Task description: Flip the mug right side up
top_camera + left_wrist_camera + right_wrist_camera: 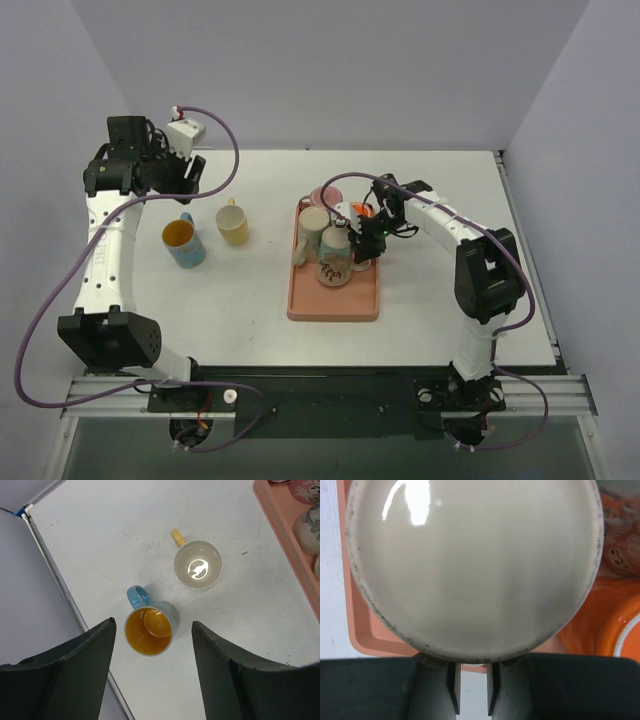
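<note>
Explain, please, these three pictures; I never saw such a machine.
Two robot arms, the left arm and the right arm, are bolted to a table. One picture looks down from above; the other two come from a camera on each wrist. A blue mug and a yellow mug stand upright on the table, under the left arm's open, empty jaws. A pink tray holds more mugs. The right arm's jaws are shut beside one upside-down mug; whether they pinch its handle is hidden.

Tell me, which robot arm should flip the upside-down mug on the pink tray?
Right. The right gripper is shut right against the upside-down mug on the tray; the left gripper hangs open far away, over the upright blue mug.
</note>
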Robot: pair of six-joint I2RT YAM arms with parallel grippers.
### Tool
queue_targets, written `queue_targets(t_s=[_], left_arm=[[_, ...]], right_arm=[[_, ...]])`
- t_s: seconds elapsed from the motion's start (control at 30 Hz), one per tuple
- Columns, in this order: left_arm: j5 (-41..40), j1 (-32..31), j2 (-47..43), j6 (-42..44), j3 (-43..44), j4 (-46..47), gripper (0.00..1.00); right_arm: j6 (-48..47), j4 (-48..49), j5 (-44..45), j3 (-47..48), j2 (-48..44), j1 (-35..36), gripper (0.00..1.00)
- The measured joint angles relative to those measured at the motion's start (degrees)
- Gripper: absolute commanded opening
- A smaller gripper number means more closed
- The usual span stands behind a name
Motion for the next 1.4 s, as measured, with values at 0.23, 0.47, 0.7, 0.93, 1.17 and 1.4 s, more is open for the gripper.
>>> queue_targets(t_s=[0.23, 0.47, 0.7, 0.93, 1.17, 1.4], left_arm=[[-0.2, -4.3, -0.7, 1.9, -1.1, 0.3, 0.72], [6.3, -15.1, -9.7, 12.9, -9.9, 3.0, 0.76], [7.2, -28.9, -30.1, 27.1, -35.6, 23.8, 0.81], [2.7, -42.8, -37.5, 40.9, -56.7, 45.2, 0.82], [-1.8, -48.0, -35.5, 48.6, -64.2, 63.5, 0.82], [-10.6, -52.2, -27.3, 51.4, -65.5, 85.4, 0.81]], right_arm=[[1.9, 0.5, 0.6, -2.1, -2.8, -0.2, 0.0], [15.9, -1.4, -0.8, -2.7, -11.3, -0.5, 0.0], [38.1, -1.5, -1.5, -2.7, -18.9, -0.2, 0.0], [60.8, 4.3, -1.1, -3.9, -24.1, -1.0, 0.0], [82.1, 17.1, 1.8, -6.6, -34.7, -1.2, 0.0], [93.0, 25.6, 4.5, -8.6, -39.4, 0.2, 0.0]])
